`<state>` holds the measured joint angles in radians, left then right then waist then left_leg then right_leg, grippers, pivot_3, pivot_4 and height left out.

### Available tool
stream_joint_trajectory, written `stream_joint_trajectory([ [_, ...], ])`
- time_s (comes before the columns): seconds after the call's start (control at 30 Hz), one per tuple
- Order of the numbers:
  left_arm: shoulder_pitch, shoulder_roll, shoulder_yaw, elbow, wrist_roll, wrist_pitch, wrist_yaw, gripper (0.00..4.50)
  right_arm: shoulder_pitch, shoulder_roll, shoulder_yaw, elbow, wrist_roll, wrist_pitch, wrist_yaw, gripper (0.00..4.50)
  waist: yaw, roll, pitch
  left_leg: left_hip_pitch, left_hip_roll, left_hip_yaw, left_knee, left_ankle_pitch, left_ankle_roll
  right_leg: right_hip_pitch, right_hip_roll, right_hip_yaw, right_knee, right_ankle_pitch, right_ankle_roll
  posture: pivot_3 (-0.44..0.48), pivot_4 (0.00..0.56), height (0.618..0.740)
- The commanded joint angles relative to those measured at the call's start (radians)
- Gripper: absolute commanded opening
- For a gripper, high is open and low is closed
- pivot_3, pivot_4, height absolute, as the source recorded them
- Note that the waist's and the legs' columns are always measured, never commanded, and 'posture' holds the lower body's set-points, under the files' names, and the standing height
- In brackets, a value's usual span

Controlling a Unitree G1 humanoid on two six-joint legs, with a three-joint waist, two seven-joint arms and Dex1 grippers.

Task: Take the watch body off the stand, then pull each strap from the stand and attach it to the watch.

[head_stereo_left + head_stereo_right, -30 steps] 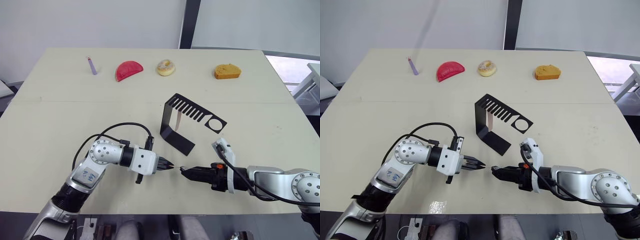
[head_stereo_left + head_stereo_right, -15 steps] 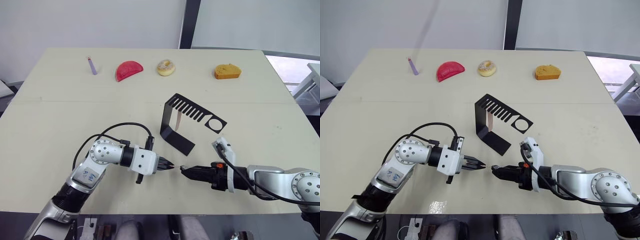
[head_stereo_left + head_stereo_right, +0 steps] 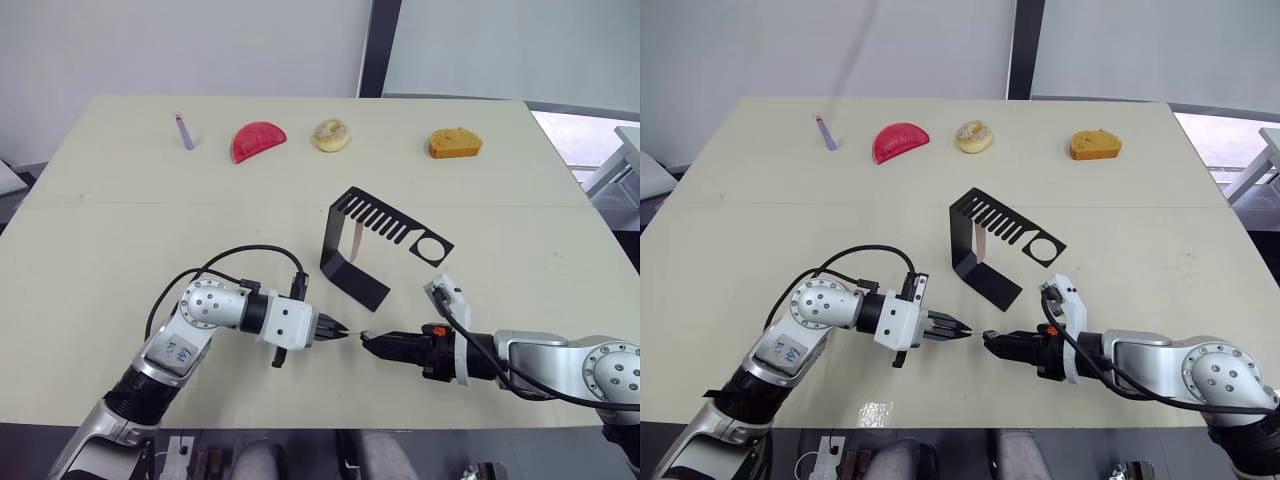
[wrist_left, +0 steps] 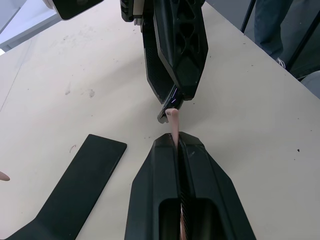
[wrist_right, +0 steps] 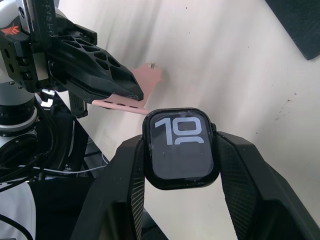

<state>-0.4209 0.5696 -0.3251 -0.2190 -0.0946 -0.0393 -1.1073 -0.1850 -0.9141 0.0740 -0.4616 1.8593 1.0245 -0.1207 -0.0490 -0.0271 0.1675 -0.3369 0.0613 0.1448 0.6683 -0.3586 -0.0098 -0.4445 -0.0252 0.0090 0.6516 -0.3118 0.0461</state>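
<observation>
in the head views the watch body (image 3: 987, 338) is too small to read, and the strap (image 3: 352, 333) between the grippers is a mere sliver. the left gripper (image 4: 178, 142) hides most of that strap. the second strap (image 3: 356, 238) is partly hidden by the stand (image 3: 352, 272).

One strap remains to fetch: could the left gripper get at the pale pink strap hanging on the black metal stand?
Probably not yet: the left gripper is shut on a strap. The path to the stand looks open.

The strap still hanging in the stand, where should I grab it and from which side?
Probably the strap's free lower part, reached from the stand's open side, away from the upright: it hangs from the slotted top arm, with base below.
</observation>
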Motion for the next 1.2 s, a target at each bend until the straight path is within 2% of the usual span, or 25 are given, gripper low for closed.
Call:
stream_joint_trajectory([
  [0.03, -0.007, -0.006, -0.002, -0.021, -0.007, -0.002, 0.004, 0.0, -0.009, -0.011, -0.023, -0.009, 0.022, -0.01, 0.016, 1.6, 0.0, 0.0, 0.0, 0.0, 0.0, 0.0, 0.0, 0.0, 0.0, 0.0, 0.0, 0.0, 0.0, 0.0, 0.0, 0.0, 0.15, 0.737],
  [1.2, -0.014, -0.015, -0.003, -0.017, 0.0, 0.001, 0.013, 0.0, -0.018, -0.012, -0.023, -0.01, 0.026, -0.006, 0.02, 1.6, 0.001, 0.0, 0.0, 0.0, 0.0, 0.0, 0.0, 0.0, 0.0, 0.0, 0.0, 0.0, 0.0, 0.0, 0.0, 0.0, 0.15, 0.737],
])
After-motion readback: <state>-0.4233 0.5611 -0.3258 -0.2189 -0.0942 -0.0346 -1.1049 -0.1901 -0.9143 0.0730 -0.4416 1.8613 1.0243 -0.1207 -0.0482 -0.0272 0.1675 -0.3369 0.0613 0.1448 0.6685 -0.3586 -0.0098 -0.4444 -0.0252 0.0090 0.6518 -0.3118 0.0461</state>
